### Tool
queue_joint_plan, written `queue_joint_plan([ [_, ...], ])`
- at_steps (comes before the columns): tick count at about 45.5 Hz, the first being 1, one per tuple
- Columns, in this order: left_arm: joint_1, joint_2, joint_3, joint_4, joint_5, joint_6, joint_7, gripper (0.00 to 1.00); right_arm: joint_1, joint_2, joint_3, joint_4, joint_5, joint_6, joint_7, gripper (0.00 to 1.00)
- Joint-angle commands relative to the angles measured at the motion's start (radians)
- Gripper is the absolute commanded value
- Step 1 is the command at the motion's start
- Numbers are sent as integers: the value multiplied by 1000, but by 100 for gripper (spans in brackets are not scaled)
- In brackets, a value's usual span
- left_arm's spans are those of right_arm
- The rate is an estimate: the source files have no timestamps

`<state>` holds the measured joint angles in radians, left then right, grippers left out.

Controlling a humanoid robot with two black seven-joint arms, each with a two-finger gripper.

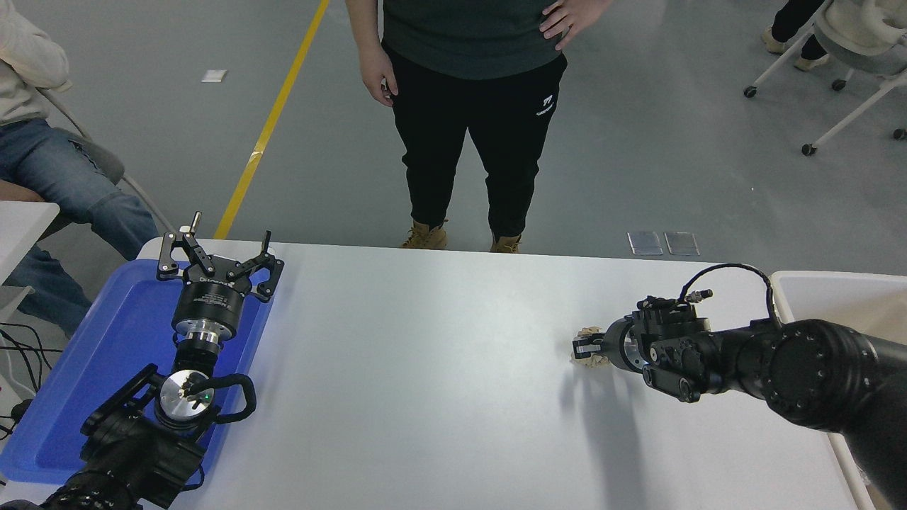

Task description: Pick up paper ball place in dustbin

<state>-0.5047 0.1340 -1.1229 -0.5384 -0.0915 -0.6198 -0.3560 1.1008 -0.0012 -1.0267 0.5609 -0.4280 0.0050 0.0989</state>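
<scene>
The tan-brown paper ball [587, 332] lies on the white table [425, 368] at the right of middle, mostly hidden by my right gripper [582, 347]. The right gripper reaches in from the right and sits low, right on the ball, with paper showing just above and below its black tip. The view is side-on, so I cannot tell whether it has closed on the ball. The dustbin [776, 292], with a thick white rim, stands at the table's right end, behind the right arm. My left gripper [217, 253] is parked open over the blue tray at the lower left.
A shallow blue tray [120, 333] lies at the table's left edge under the left arm. A person in dark clothes [468, 106] stands at the far side. Another person sits at the far left [49, 156]. Chairs on wheels stand at the upper right.
</scene>
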Motion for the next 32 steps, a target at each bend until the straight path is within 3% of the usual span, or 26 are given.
queue_joint_plan([
  [1,0,0,0,0,-1,0,0,100,91,-52,-12,102,-9,3,5,0],
  [21,0,-1,0,-2,1,0,2,100,635,-304,-122,591,-47,102,9,0],
  [32,0,-1,0,-2,1,0,2,100,919,-332,-200,789,-51,222,10,0],
])
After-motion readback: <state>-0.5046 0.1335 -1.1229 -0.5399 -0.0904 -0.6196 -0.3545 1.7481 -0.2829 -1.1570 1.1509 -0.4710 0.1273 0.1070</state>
